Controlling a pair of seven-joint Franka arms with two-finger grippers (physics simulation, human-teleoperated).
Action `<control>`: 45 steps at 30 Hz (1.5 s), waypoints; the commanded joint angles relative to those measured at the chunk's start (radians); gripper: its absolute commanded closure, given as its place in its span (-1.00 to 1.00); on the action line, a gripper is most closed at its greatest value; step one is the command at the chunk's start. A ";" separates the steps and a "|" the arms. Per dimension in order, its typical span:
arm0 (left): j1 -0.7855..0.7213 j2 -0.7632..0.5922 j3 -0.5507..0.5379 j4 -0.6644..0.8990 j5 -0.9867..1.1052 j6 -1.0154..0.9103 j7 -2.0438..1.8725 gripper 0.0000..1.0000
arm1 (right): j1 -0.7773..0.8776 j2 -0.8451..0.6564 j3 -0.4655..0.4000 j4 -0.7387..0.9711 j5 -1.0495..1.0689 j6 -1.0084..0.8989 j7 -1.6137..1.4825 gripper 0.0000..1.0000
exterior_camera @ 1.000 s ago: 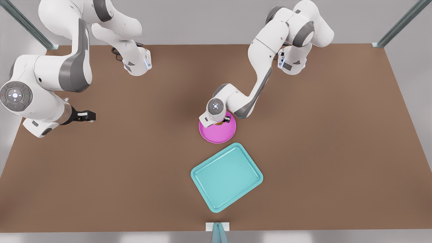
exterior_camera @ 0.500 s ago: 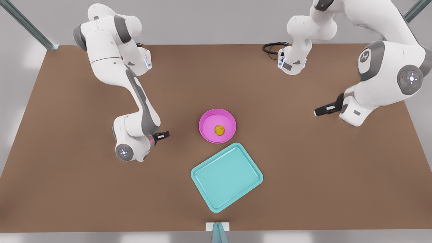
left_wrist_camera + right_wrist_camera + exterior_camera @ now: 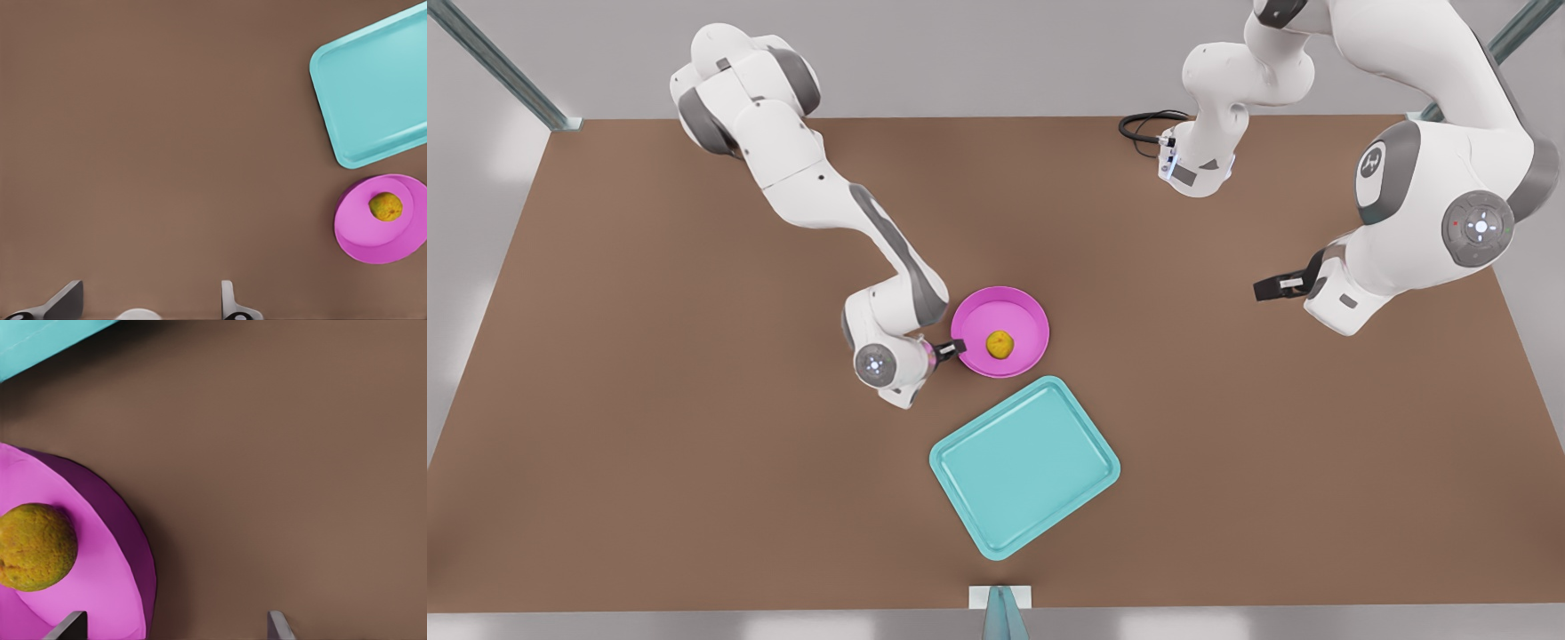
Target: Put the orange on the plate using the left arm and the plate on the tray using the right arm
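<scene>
Right gripper (image 3: 951, 348): fingers spread, one over the plate (image 3: 1000, 332) rim (orange (image 3: 1000, 343) inside); should pinch level.
Left gripper (image 3: 1272, 287): released, waiting.
Tray (image 3: 1024, 466): near.

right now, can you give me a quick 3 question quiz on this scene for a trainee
1. True or false: the orange lies on the plate.
2. Which open gripper is at the plate's rim? A) the left gripper B) the right gripper C) neither
3. Fill in: the plate is not on the tray; it rests on the ___.

Key: 1 true. 2 B; the left gripper waits well off to the front view's right. 3 table.
</scene>
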 commanded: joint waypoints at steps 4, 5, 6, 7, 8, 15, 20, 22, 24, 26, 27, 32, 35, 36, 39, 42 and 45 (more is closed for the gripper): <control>0.001 0.002 0.002 0.001 0.003 -0.014 0.076 -1.00 | 0.000 0.025 0.007 0.006 0.012 0.045 0.023 -1.00; 0.002 0.004 0.003 0.001 0.003 -0.014 0.079 -1.00 | 0.000 0.025 0.015 0.005 0.015 0.045 0.023 -1.00; 0.001 0.004 0.005 0.001 0.003 -0.014 0.079 -1.00 | 0.000 0.025 0.016 0.005 0.029 0.042 0.023 -1.00; 0.001 0.004 0.005 0.001 0.003 -0.014 0.077 -1.00 | 0.000 0.025 0.019 0.005 0.030 0.042 0.023 -1.00; 0.001 0.004 0.005 0.001 0.003 -0.014 0.076 -1.00 | 0.000 0.031 0.027 0.005 0.032 0.040 0.023 -1.00; 0.001 0.004 0.006 0.001 0.000 -0.034 0.079 -1.00 | 0.000 0.039 0.045 0.000 0.030 0.034 0.021 -0.68; 0.001 0.004 0.006 0.001 0.000 -0.037 0.079 -1.00 | 0.000 0.054 0.050 0.002 0.030 0.035 0.020 -0.48; 0.001 0.004 0.006 0.001 0.000 -0.038 0.079 -1.00 | 0.000 0.059 0.050 0.002 0.030 0.031 0.020 -0.44; 0.001 0.004 0.006 0.001 -0.002 -0.038 0.079 -1.00 | -0.001 0.059 0.053 0.003 0.030 0.026 0.021 -0.32; 0.001 0.004 0.006 0.001 -0.002 -0.038 0.079 -1.00 | -0.001 0.059 0.053 0.005 0.030 0.025 0.010 0.06; 0.001 0.004 0.006 0.001 -0.002 -0.040 0.077 -1.00 | -0.001 0.059 0.053 0.005 0.030 0.025 0.010 0.12; 0.001 0.004 0.006 0.001 0.000 -0.038 0.077 -1.00 | -0.001 0.061 0.053 0.005 0.030 0.025 -0.005 0.33; 0.001 0.002 0.006 0.002 -0.002 -0.038 0.071 -1.00 | -0.001 0.059 0.062 0.006 0.029 0.023 -0.034 0.51; 0.001 0.002 0.006 0.002 -0.002 -0.038 0.074 -1.00 | -0.003 0.057 0.064 0.006 0.029 0.016 -0.046 0.57; 0.001 0.004 0.006 0.002 -0.002 -0.038 0.079 -1.00 | -0.003 0.054 0.065 0.008 0.029 0.009 -0.062 0.57; 0.001 0.004 0.006 0.001 -0.002 -0.038 0.079 -1.00 | -0.001 0.050 0.068 0.008 0.029 0.008 -0.062 0.57; 0.001 0.004 0.006 0.001 -0.002 -0.038 0.079 -1.00 | -0.003 0.036 0.087 0.008 0.029 0.005 -0.080 0.57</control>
